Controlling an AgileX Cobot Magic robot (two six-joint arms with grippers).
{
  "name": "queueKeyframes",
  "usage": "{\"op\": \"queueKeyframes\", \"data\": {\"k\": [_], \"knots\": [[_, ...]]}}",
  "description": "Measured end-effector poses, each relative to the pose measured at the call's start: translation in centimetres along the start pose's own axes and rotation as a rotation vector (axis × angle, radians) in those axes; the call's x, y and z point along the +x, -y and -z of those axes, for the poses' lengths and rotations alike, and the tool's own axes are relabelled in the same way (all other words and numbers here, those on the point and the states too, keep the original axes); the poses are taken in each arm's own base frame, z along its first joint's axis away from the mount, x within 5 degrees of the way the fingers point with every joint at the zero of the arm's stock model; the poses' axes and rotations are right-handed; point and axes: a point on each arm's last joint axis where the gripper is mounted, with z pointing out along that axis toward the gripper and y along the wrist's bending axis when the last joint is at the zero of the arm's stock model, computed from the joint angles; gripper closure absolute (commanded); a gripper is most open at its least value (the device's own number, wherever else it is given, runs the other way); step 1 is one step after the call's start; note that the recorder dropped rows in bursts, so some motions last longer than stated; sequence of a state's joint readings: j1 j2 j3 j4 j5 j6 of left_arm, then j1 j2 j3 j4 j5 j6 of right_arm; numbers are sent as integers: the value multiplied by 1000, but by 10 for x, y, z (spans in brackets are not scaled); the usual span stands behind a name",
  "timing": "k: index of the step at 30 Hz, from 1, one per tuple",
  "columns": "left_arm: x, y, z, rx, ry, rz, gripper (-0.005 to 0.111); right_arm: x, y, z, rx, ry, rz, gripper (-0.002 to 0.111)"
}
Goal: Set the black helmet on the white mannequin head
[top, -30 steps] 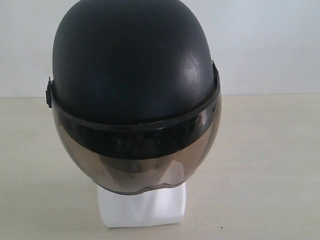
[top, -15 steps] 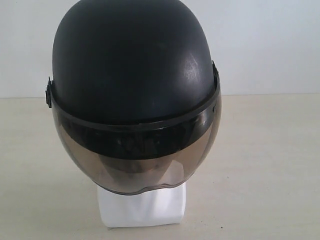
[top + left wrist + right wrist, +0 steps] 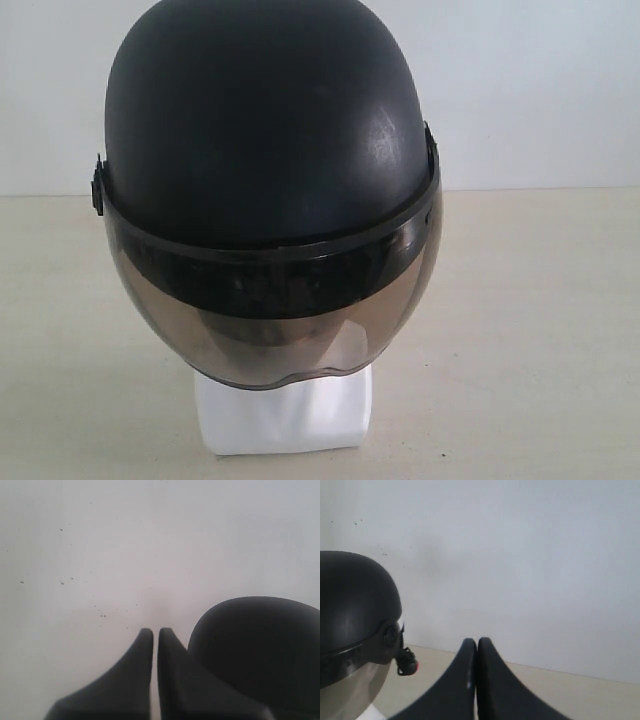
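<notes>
The black helmet (image 3: 265, 130) sits on the white mannequin head, whose squarish base (image 3: 285, 415) shows below the smoky-brown visor (image 3: 270, 320). The face is only dimly visible through the visor. Neither gripper shows in the exterior view. In the left wrist view my left gripper (image 3: 155, 631) is shut on nothing, with the helmet's dome (image 3: 255, 650) beside it. In the right wrist view my right gripper (image 3: 476, 642) is shut and empty, apart from the helmet (image 3: 352, 600), whose side pivot and strap buckle (image 3: 406, 664) show.
The mannequin stands on a beige tabletop (image 3: 530, 330). A plain white wall (image 3: 540, 90) rises behind it.
</notes>
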State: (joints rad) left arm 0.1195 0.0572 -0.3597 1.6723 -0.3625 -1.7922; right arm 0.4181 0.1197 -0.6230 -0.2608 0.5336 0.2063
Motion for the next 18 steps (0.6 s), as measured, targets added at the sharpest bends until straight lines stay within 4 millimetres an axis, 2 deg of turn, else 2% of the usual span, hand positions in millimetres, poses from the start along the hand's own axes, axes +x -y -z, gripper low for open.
{"op": "queueKeyframes", "data": {"k": [3, 8, 14, 18], "knots": [[0, 0, 0, 4, -1, 0, 102, 12, 0, -2, 133, -20, -21, 109], [0, 1, 0, 6, -1, 0, 102, 61, 2, -15, 303, -51, -72, 109], [0, 1, 0, 10, -2, 0, 102, 124, 4, -28, 306, -22, -74, 109], [0, 1, 0, 12, -3, 0, 102, 144, 5, -30, 301, -44, -78, 109]]}}
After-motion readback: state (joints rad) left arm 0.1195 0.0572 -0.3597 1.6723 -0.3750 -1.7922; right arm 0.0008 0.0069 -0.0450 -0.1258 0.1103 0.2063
